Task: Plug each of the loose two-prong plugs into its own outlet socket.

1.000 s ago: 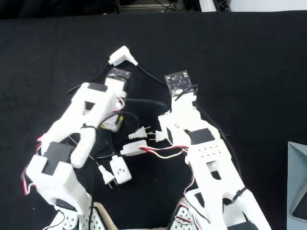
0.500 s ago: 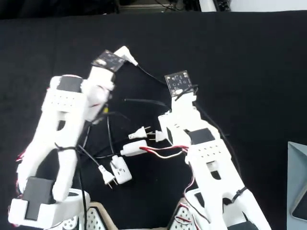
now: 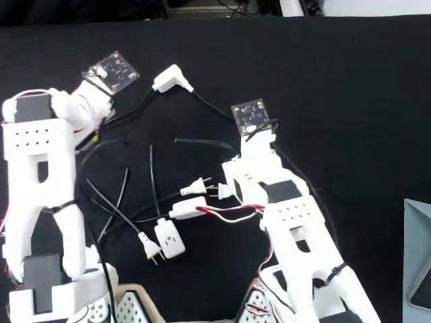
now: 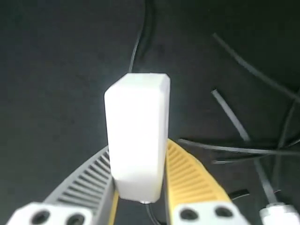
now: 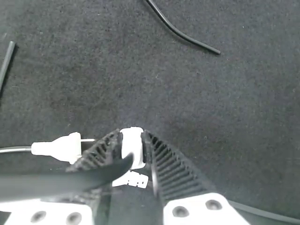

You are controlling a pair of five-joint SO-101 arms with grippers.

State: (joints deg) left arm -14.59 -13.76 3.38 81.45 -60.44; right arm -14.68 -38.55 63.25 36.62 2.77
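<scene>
My left gripper (image 4: 139,147) is shut on a white outlet socket (image 4: 137,126), held above the black table with its black cord trailing off. In the high view the left arm (image 3: 40,141) stands at the far left. My right gripper (image 5: 131,137) is shut on a small white thing held above the mat. A white two-prong plug (image 5: 60,144) lies beside it, prongs pointing at that thing; the same plug (image 3: 197,186) lies left of the right gripper (image 3: 227,191). Another plug (image 3: 149,246) lies by a socket (image 3: 169,239). Further sockets rest at centre (image 3: 188,207) and at the back (image 3: 171,78).
Black cords (image 3: 128,202) criss-cross the table's middle between the arms. A loose cord end (image 5: 180,32) lies ahead of the right gripper. A grey bin (image 3: 417,256) stands at the right edge. The black mat (image 3: 350,101) is bare at the back right.
The left arm has swung up and to the left, away from the cluster of plugs, carrying the white socket. The right arm has kept still.
</scene>
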